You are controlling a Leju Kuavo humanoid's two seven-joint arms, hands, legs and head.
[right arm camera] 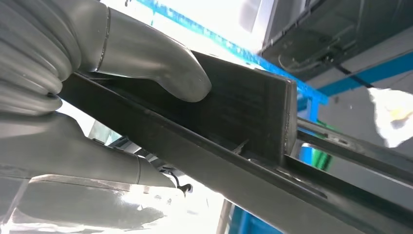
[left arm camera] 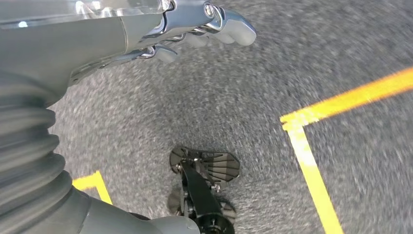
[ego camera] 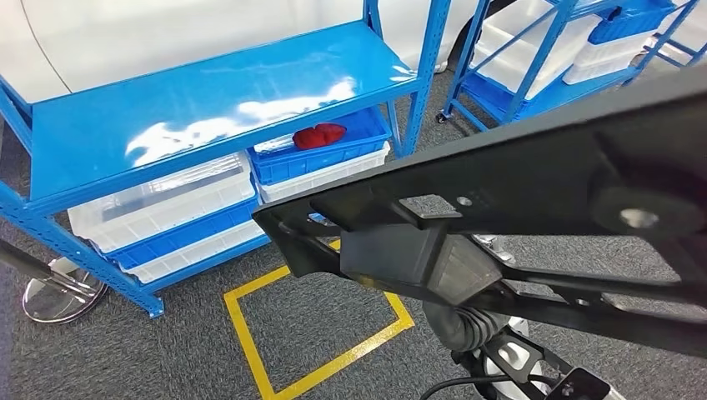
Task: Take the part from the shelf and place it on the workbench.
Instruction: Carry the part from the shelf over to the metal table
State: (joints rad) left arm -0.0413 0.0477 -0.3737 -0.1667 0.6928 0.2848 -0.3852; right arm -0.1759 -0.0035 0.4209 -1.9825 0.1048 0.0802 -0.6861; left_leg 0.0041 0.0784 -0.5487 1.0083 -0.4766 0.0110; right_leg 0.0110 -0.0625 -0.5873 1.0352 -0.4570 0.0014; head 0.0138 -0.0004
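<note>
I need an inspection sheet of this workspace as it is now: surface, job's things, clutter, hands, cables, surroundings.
Surface: workbench nothing seen; grey carpet floor with a yellow taped square.
Job's things: long black plastic frame part, held up in front of the head camera, off the shelf.
Clutter: red object in a blue plastic bin under the top board.
Hands: right hand grips the black part, thumb pressed on it; left hand hangs over the floor, holding nothing, fingers extended.
Cables: black cable low by the robot's body.
Surroundings: blue metal shelf with white trays; second blue rack behind.
</note>
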